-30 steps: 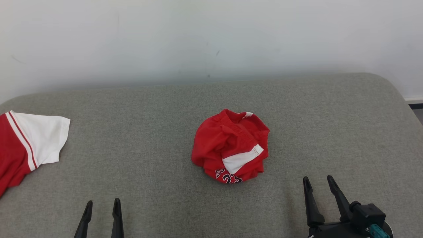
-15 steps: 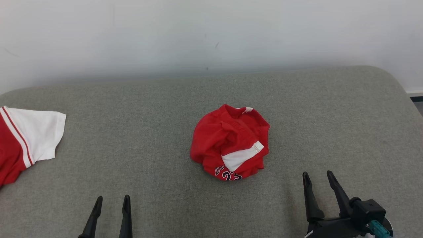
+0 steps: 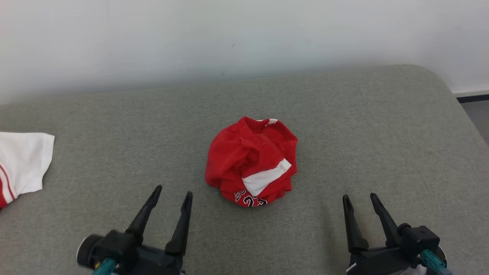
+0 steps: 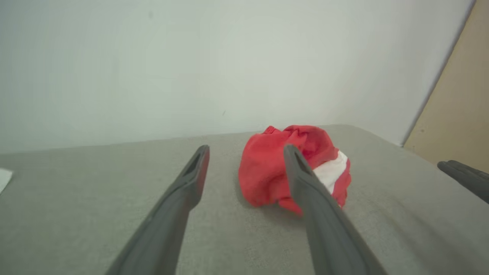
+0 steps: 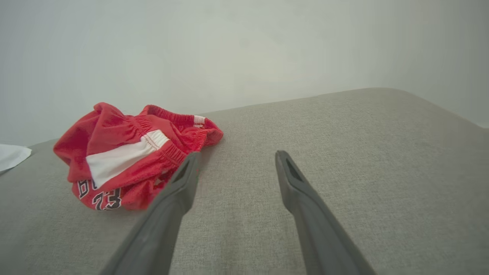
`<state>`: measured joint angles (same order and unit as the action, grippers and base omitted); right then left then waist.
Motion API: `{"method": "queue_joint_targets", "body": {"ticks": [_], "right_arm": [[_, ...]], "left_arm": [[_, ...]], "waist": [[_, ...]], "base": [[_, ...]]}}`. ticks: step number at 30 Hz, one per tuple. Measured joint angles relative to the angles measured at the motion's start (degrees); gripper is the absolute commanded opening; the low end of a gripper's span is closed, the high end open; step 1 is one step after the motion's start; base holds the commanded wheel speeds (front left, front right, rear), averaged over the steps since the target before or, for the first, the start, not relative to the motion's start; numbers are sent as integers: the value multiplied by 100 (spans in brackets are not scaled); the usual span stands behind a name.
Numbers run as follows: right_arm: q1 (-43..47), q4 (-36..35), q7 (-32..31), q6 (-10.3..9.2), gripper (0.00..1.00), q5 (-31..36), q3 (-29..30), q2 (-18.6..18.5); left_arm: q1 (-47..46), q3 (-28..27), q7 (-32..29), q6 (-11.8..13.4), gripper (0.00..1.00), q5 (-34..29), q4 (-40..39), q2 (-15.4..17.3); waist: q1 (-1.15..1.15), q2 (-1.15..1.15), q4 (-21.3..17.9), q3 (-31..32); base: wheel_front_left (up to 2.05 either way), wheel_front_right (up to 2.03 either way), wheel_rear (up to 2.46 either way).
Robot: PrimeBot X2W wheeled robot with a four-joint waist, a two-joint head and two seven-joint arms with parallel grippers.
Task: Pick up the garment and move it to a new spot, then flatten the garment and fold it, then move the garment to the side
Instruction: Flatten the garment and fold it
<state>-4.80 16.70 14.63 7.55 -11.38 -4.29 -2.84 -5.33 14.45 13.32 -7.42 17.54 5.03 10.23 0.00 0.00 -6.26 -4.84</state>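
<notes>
My left tool (image 3: 173,190) and right tool (image 3: 359,196) both stand released and empty, flanking the crumpled shorts (image 3: 250,160) ahead between them, likely so either can reach in.

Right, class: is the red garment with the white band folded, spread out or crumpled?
Crumpled. The red fabric garment with a white band sits in a rounded, creased heap, no flat layers.

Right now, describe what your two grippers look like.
The left gripper and the right gripper look alike. Each has two long, dark, tapering fingers that narrow to points, set on a blocky black base with a teal connector at the wrist end.
</notes>
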Motion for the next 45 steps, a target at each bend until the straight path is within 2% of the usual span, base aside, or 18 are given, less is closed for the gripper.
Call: {"method": "queue_joint_targets", "body": {"ticks": [6, 10, 14, 22, 28, 29, 30, 32, 38, 45], "right_arm": [[-118, 19, 4, 0, 100, -65, -2, -4], [-118, 44, 11, 0, 100, -169, -8, -4], [-135, 76, 26, 0, 100, -238, -33, -2], [-238, 87, 36, 0, 100, -346, -82, -7], [-229, 42, 36, 0, 100, -358, -65, -4], [-227, 38, 36, 0, 100, -357, -59, -7], [-227, 35, 37, 0, 100, -355, -64, -5], [-227, 35, 36, 0, 100, -325, -88, -3], [-227, 46, 37, 0, 100, -304, -119, -3], [-227, 77, 48, 0, 100, -252, -164, -2]], "left_arm": [[-1331, 1246, -775, -9, 100, 248, 319, 468], [-2143, 2085, -1347, -9, 100, 382, 681, 611], [-2798, 2704, -1618, -12, 100, 534, 1096, 642], [-3616, 3140, -2019, -7, 100, 505, 2261, 573], [-3765, 3120, -2202, 271, 100, 422, 2920, 532], [-3802, 3116, -2234, 321, 85, 413, 2997, 514], [-3840, 3121, -2264, 347, 49, 405, 3069, 503], [-3849, 3155, -2381, 347, 2, 401, 3204, 472], [-3852, 3244, -2383, 292, 0, 433, 3317, 386], [-4428, 2773, -1210, 388, 0, 697, 2733, -83]], "waist": [[0, 0, -422, -89], [0, 0, -745, -171], [0, 0, -1057, -280], [1, 0, -1541, -529], [1, 0, -1686, -652], [1, 1, -1679, -656], [1, 0, -1665, -655], [1, 1, -1627, -643], [1, 0, -1514, -567], [0, 1, -1385, -445]], "base": [[0, 0, 0], [0, 0, 0], [0, 0, 0], [0, 0, 0], [0, 0, 0], [0, 0, 0], [0, 0, 0], [0, 0, 0], [0, 0, 0], [0, 0, 0]]}}
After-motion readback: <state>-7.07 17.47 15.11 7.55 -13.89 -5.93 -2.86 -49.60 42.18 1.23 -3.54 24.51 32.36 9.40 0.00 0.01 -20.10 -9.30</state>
